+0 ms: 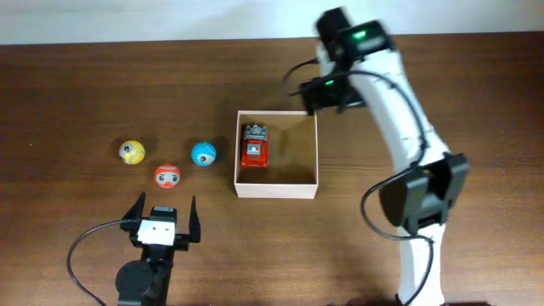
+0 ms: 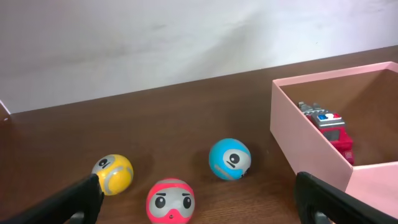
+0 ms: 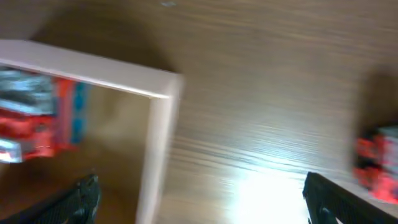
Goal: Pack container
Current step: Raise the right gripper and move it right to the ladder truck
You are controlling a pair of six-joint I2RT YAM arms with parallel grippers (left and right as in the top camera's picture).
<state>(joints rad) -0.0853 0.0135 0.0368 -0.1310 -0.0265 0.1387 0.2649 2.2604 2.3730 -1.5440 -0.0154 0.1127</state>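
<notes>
Container (image 1: 277, 189) opens upward, truck (image 1: 255, 145) inside lying near-to-far — both arms' jaws released.

- Table (image 1: 76, 85): dark brown wood-grain top, filling the overhead frame below a pale strip along the upper edge.
- Container (image 1: 277, 191): square, open-topped, pale walls and tan inside; stands flat on the wood at the centre of the frame.
- Yellow ball (image 1: 131, 152): left of centre, the farthest left of three.
- Red ball (image 1: 167, 176): painted face; sits slightly lower in the frame, between the other two (none touching).
- Blue ball (image 1: 203, 154): near the container's left wall, apart from it.
- Red-and-grey thing (image 3: 376, 163): right edge of the right wrist view, on bare wood (too blurred to identify).
</notes>
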